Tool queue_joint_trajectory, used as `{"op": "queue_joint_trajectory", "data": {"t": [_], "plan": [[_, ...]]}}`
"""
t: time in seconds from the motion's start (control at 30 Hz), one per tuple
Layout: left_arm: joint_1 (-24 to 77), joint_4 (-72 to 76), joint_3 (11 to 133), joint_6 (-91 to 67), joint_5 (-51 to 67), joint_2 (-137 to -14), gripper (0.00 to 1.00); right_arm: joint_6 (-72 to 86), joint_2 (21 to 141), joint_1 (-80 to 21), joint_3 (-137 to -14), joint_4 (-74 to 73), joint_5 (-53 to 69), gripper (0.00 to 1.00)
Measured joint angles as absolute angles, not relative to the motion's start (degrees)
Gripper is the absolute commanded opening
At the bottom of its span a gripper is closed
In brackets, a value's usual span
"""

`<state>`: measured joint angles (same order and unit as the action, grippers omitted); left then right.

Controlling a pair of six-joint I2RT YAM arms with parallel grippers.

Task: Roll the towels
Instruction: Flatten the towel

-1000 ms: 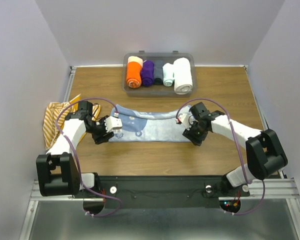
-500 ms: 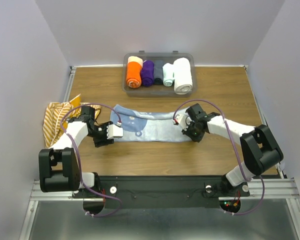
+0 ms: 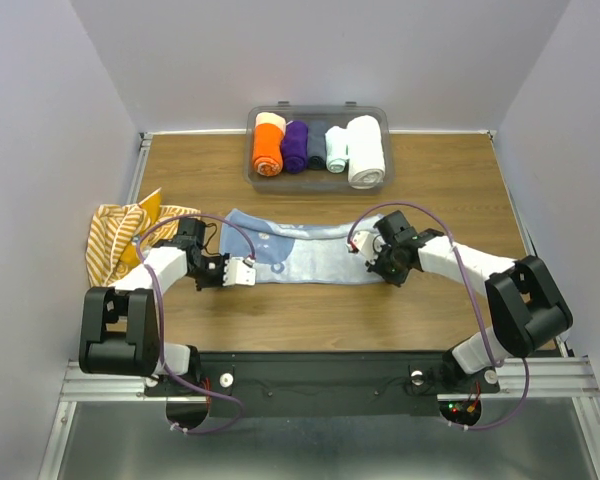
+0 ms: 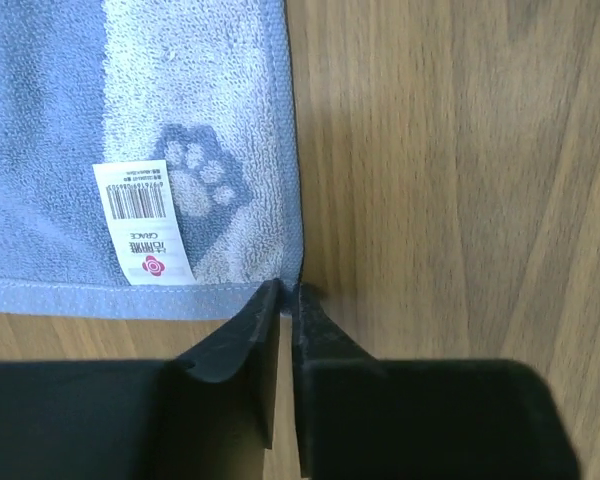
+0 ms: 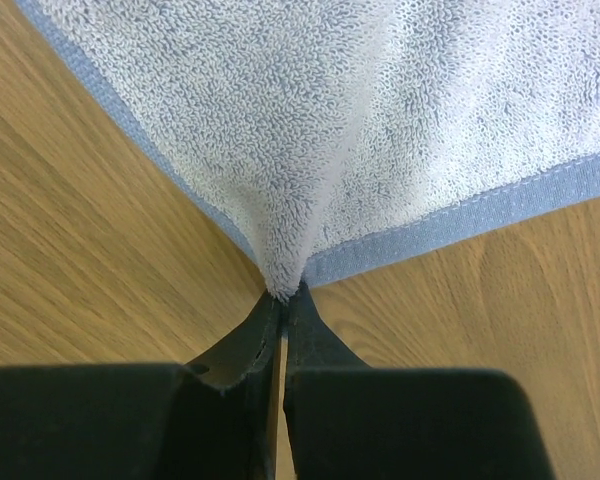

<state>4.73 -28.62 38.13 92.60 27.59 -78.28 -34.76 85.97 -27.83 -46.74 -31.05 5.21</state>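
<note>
A pale blue towel [image 3: 300, 250] lies spread flat across the middle of the table. My left gripper [image 3: 246, 273] sits at its near left corner, and in the left wrist view the left gripper [image 4: 288, 290] is shut on the hem of the towel [image 4: 200, 120] beside a white barcode label [image 4: 145, 225]. At the near right corner my right gripper [image 3: 373, 263] pinches the cloth. The right wrist view shows the right gripper [image 5: 283, 295] shut on a puckered tip of the towel [image 5: 380, 120]. The striped yellow-orange towel [image 3: 115, 240] lies crumpled at the table's left edge.
A clear bin [image 3: 250, 150] at the back holds orange [image 3: 268, 148], purple [image 3: 295, 147], dark, pale and thick white [image 3: 365, 150] rolls side by side. Bare wood [image 3: 440, 190] lies right of the towel. Purple cables loop over both arms.
The left gripper slid right and nearer to the towel's near left corner and closed on it. The right gripper closed on the near right corner, barely shifting.
</note>
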Motion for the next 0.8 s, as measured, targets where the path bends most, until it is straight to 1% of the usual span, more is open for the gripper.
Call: {"op": "queue_joint_trajectory", "data": {"t": [0.07,0.1,0.17,0.2,0.23,0.27,0.33,0.37,0.4,0.43,0.5,0.57,0.7,0.8], "plan": [[4.9,-29.0,38.3,93.1,27.2,-78.4,0.02,-35.3,85.8,-27.8,-46.7,-31.7,5.9,0.0],[5.0,-29.3,38.3,93.7,26.9,-78.3,0.0,-35.4,85.8,-27.8,-46.7,-31.8,6.0,0.01],[5.2,-30.1,38.2,95.3,25.9,-77.6,0.0,-36.1,85.4,-27.8,-46.7,-33.7,7.2,0.0],[5.3,-31.0,37.8,96.2,25.1,-76.6,0.02,-36.5,85.1,-27.8,-46.7,-35.1,8.1,0.01],[5.3,-32.0,37.3,96.8,24.6,-75.7,0.19,-36.8,84.8,-27.8,-46.7,-36.4,8.9,0.05],[5.3,-33.6,36.4,97.8,23.9,-74.2,0.28,-37.0,84.6,-27.8,-46.7,-37.6,9.6,0.18],[5.3,-36.5,35.3,98.5,23.2,-71.5,0.37,-37.3,83.9,-27.8,-46.7,-40.7,11.1,0.32],[5.3,-38.1,35.2,98.7,22.9,-70.4,0.44,-37.6,83.4,-27.8,-46.8,-41.9,11.6,0.46],[5.3,-39.7,35.4,98.6,22.8,-69.3,0.46,-37.3,82.8,-27.9,-46.8,-43.5,12.0,0.52],[5.3,-41.4,36.0,98.2,22.9,-68.7,0.56,-37.2,82.0,-27.9,-47.1,-44.9,12.2,0.58],[5.3,-44.4,38.3,97.5,23.4,-68.5,0.57,-36.2,79.9,-27.9,-48.4,-47.5,12.6,0.7],[5.3,-48.0,43.5,95.9,25.1,-68.9,0.57,-35.1,78.0,-27.8,-51.2,-49.3,12.9,0.71],[5.1,-49.6,57.8,88.0,31.5,-72.4,0.54,-31.9,78.3,-26.1,-64.1,-50.5,16.0,0.63],[3.8,-45.3,66.4,77.2,36.9,-77.9,0.53,-29.4,81.7,-22.4,-71.5,-49.2,19.5,0.56]]}}
